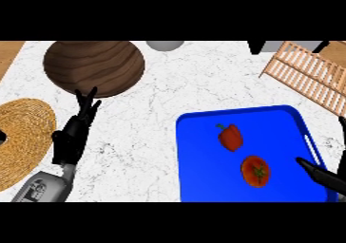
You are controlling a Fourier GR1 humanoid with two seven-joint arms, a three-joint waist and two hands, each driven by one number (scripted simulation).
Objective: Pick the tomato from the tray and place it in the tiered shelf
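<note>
Tomato [255, 171] sits on the blue tray [204, 142] right below the red pepper [230, 137], so bring your open right hand [329, 176] in from the tray's edge and don't bump that pepper.
</note>
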